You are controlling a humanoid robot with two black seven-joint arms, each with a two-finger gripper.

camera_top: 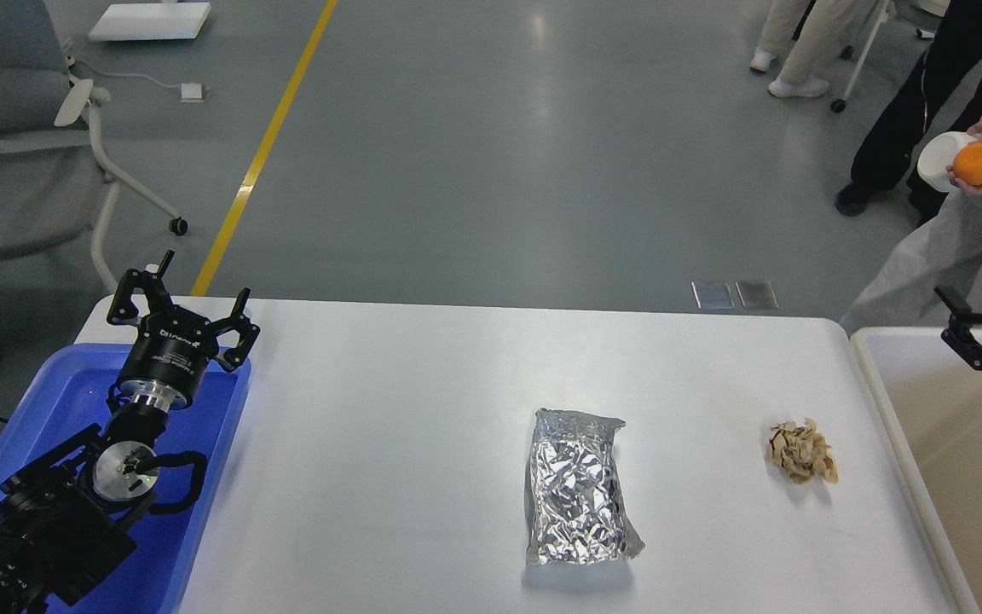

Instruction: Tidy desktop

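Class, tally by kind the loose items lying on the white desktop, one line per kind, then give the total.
Foil packet: 1
Crumpled brown paper ball: 1
Total on the desktop: 2

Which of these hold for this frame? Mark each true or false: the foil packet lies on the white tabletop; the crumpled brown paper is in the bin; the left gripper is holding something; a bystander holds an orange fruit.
1. The crinkled silver foil packet lies on the plain white rectangular desktop. True.
2. The crumpled brown paper wad sits in the cream-white bin. False: it lies on the desktop, left of the bin.
3. The left gripper is holding something. False: it is open and empty, above the blue plastic tray.
4. A bystander holds a round orange fruit. True.
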